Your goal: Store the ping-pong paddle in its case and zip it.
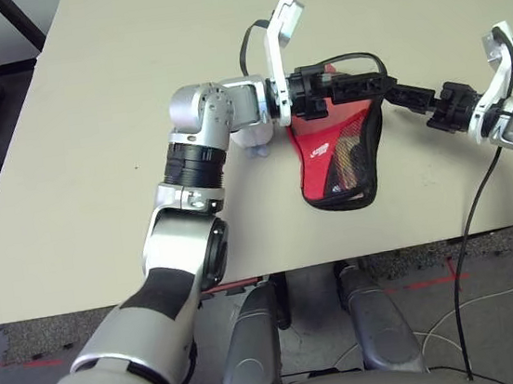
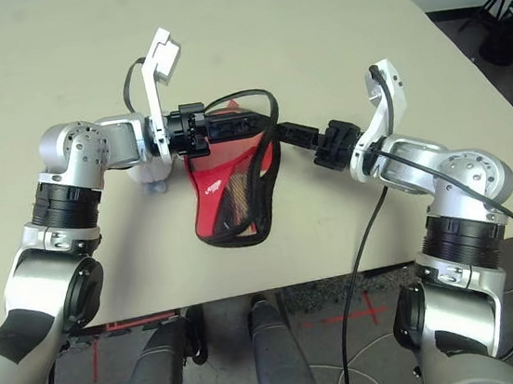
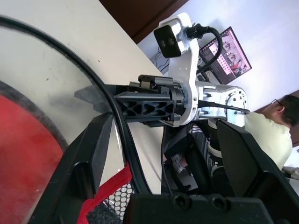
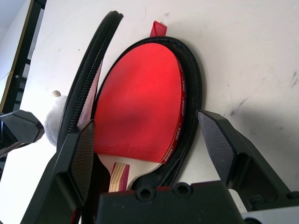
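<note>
The red case (image 1: 325, 151) lies near the table's front edge, mesh pocket and white logo facing up. In the right wrist view its black-zippered lid (image 4: 88, 65) stands raised at the round end. The ping-pong paddle (image 4: 140, 102) lies inside, red face up, with its wooden handle (image 4: 119, 173) toward the narrow end. My left gripper (image 1: 376, 84) hovers over the case's far end, open, and the lid's zipper edge (image 3: 126, 140) runs between its fingers. My right gripper (image 2: 289, 134) faces it from the right, open, with its fingers (image 4: 79, 154) close to the raised lid.
A pale round pouch (image 1: 252, 138) sits against the case's left side, under my left wrist. The table's front edge (image 1: 275, 269) runs just below the case. Cables trail from both wrists. A person (image 3: 273, 133) sits beyond the table beside a monitor (image 3: 229, 51).
</note>
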`<move>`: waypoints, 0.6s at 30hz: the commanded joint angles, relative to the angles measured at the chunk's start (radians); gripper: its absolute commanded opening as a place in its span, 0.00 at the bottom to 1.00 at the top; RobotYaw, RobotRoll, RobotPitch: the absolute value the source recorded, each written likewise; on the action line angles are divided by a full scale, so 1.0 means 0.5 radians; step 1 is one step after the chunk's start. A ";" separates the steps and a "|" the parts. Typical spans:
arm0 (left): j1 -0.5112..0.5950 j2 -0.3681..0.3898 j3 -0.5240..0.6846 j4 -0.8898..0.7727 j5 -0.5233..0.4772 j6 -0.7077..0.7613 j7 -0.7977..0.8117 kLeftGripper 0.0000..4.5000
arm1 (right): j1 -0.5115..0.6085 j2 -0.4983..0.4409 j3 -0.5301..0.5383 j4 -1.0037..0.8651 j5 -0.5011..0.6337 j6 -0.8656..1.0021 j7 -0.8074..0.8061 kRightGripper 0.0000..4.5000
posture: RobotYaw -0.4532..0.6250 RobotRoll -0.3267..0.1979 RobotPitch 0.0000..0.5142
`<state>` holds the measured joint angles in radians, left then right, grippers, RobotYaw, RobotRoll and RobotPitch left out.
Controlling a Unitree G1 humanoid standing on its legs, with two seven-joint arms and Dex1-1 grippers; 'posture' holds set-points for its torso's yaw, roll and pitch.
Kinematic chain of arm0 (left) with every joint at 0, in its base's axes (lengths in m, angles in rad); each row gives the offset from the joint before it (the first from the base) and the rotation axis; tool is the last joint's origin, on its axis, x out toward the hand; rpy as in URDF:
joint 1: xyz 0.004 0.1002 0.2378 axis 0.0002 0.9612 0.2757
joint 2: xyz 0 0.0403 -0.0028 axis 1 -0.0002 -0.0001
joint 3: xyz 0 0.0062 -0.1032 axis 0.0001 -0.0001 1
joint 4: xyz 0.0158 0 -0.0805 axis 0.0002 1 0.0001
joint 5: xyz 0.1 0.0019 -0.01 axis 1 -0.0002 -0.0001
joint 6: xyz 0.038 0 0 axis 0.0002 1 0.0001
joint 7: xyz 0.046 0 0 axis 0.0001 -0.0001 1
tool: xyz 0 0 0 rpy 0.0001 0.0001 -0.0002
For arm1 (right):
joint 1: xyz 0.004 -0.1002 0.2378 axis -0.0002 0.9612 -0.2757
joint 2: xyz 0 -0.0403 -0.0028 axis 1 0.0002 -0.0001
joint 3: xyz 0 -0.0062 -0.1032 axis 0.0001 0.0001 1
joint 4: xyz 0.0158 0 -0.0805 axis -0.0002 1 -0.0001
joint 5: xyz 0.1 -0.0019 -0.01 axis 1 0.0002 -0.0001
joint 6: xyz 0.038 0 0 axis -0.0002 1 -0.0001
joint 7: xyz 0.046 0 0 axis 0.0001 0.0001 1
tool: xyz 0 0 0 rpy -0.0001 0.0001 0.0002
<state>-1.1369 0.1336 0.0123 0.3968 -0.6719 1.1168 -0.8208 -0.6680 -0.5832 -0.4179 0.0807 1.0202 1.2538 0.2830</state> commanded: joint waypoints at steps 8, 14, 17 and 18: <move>0.074 0.013 0.130 -0.220 -0.112 0.143 0.131 1.00 | -0.022 -0.222 -0.033 -0.001 -0.003 0.185 0.083 1.00 | 0.35 0.62 0.48; 0.095 0.028 0.193 -0.253 -0.129 0.125 0.192 1.00 | -0.051 -0.325 -0.060 0.040 -0.005 0.294 0.124 1.00 | 0.35 0.62 0.47; 0.101 0.057 0.205 -0.227 -0.112 0.077 0.198 1.00 | -0.104 -0.260 -0.120 0.059 0.073 0.447 0.101 1.00 | 0.35 0.62 0.47; 0.104 0.073 0.204 -0.214 -0.099 0.046 0.192 1.00 | -0.109 -0.237 -0.130 0.049 0.081 0.487 0.094 1.00 | 0.35 0.62 0.46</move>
<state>-1.1028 0.1558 0.1091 0.2896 -0.7312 1.1591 -0.7241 -0.7256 -0.7143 -0.4619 0.1110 1.0360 1.4484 0.3365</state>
